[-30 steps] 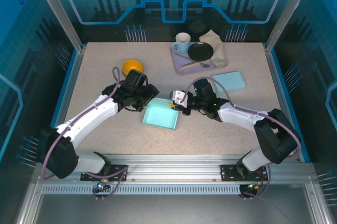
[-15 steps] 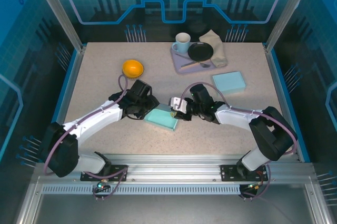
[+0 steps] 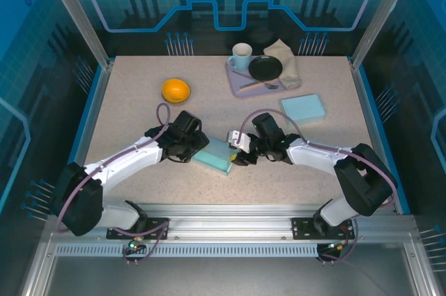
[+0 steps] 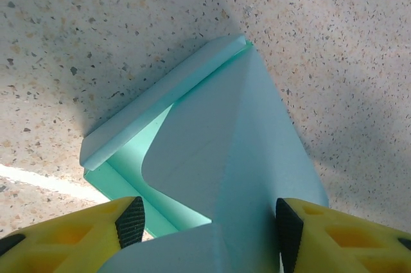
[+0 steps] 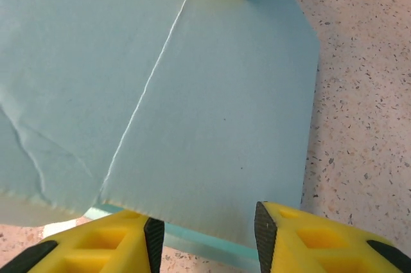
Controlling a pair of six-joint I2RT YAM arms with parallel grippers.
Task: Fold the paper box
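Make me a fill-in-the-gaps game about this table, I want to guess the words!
1. The mug stands on the purple ____.
2. The left gripper and right gripper have the teal paper ____ between them.
3. The round thing on the left side of the table is coloured ____.
Missing words: tray; box; orange.
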